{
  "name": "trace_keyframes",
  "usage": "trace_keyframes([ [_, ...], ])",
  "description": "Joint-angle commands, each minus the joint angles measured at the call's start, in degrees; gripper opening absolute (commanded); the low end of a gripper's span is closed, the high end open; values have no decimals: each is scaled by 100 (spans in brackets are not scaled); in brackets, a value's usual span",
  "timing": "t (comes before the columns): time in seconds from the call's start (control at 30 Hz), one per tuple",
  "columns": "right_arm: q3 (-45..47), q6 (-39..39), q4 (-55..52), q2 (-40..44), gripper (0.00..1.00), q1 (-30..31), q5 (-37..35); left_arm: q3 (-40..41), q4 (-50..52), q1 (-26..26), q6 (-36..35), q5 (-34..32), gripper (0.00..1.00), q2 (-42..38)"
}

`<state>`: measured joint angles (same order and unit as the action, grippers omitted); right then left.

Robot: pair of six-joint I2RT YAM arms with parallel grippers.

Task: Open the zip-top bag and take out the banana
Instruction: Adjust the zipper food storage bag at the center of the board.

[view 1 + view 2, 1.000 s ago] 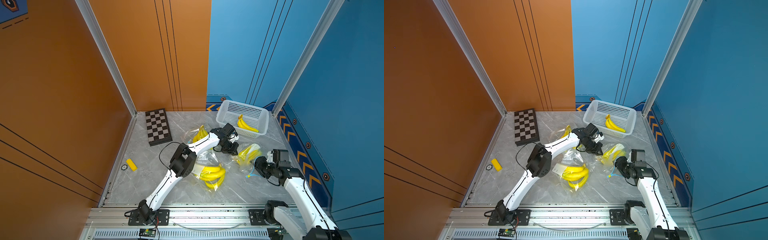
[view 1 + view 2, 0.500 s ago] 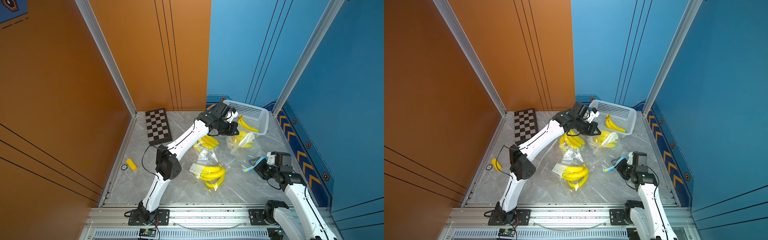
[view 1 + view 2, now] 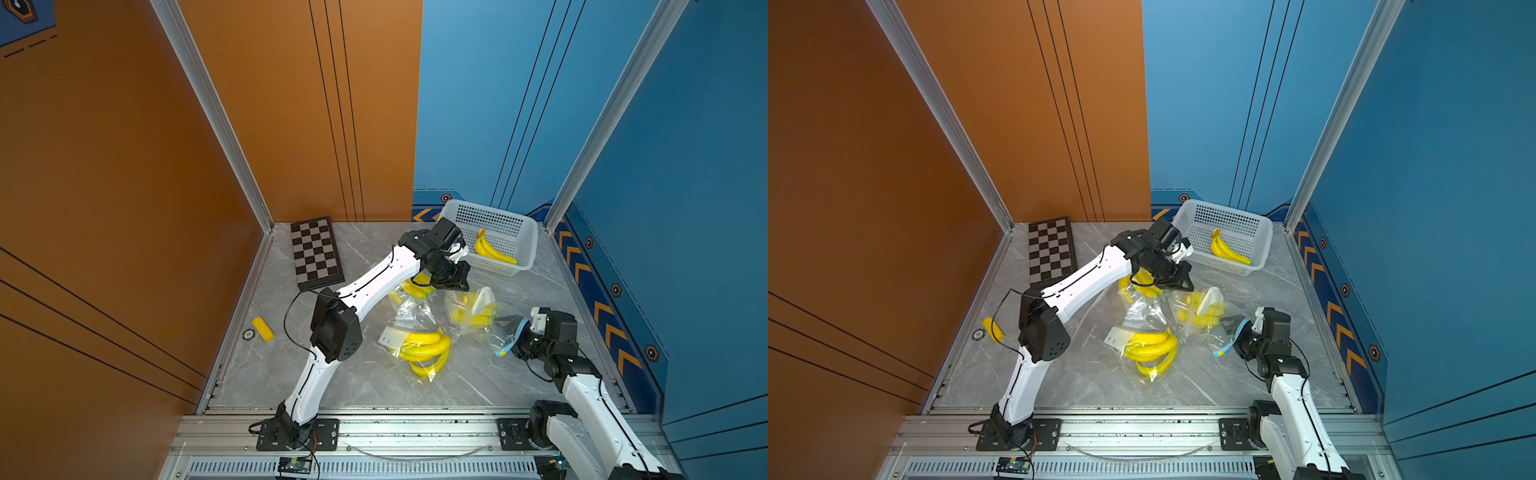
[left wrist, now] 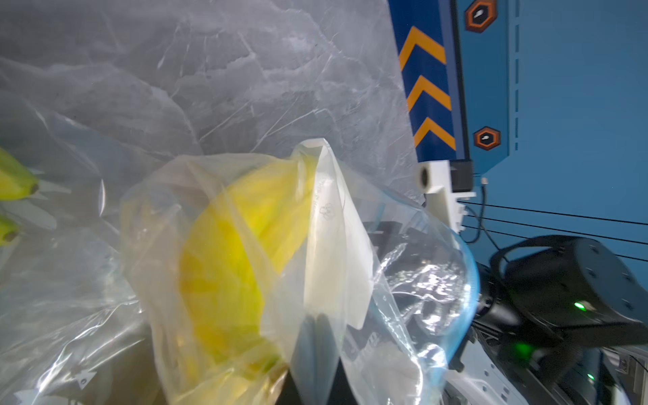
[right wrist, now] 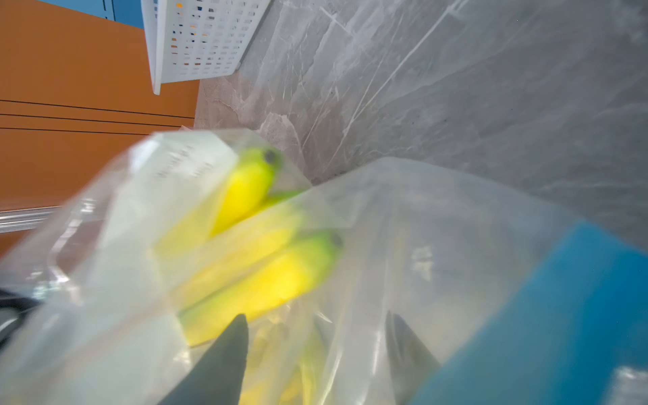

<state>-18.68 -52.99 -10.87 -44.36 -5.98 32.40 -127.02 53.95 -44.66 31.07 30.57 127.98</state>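
Left arm is stretched right across the grey marble table [image 3: 374, 386], and its left gripper [image 3: 457, 281] is closed tight on the far edge of the zip-top bag [image 3: 478, 328], just short of the white basket [image 3: 532, 241]. In the left wrist view the clear film runs straight down to the dark fingers [image 4: 315, 350] at the frame's edge. That's a pinch on plastic, not on fruit.

The bananas [image 3: 467, 313] are inside that bag, yellow and bunched, with a white card [image 3: 484, 299] pressed against them. The bag sits between the two arms, in the middle of the table's right half.

Over at the near end, the right gripper [image 3: 510, 334] has its jaws standing clearly apart. The right wrist view shows two dark fingers [image 5: 221, 364] spread wide, with film draped over them and the bananas [image 5: 266, 280] blurred just ahead. Whether those fingers catch any plastic, I can't tell. The blue zip strip [image 3: 512, 343] curls over this gripper, and the mouth looks parted in the left wrist view [image 4: 470, 280].

Elsewhere, a loose banana bunch [image 3: 492, 251] lies in the basket. A second bagged bunch [image 3: 424, 349] sits nearer the rail, and a third bagged bunch [image 3: 415, 286] is partly hidden under the left forearm. A chessboard [image 3: 316, 253] lies by the orange wall, and a yellow block [image 3: 263, 328] at the table's left edge.
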Motion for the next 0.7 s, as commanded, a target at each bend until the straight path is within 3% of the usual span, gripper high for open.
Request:
trace_keyframes([
  [0.0,-23,-40,-219,164,63,-79,3,102,107,51,-156,-8,1,-142],
  [0.3,-1613,1161,-4054,860,61,-113,-612,819,102,242,-558,-253,0,-316],
  [0.4,-2045,1187,-4555,1016,55,-149,-446,872,100,287,-585,-279,0,-353],
  [0.47,-2168,1138,-4747,1028,42,-149,-191,876,101,317,-593,-270,0,-374],
  [0.57,-2429,1204,-5282,1101,33,-123,-118,902,103,336,-593,-279,0,-406],
  [0.67,-2498,1109,-5434,1268,31,-82,46,957,90,325,-615,-270,0,-406],
])
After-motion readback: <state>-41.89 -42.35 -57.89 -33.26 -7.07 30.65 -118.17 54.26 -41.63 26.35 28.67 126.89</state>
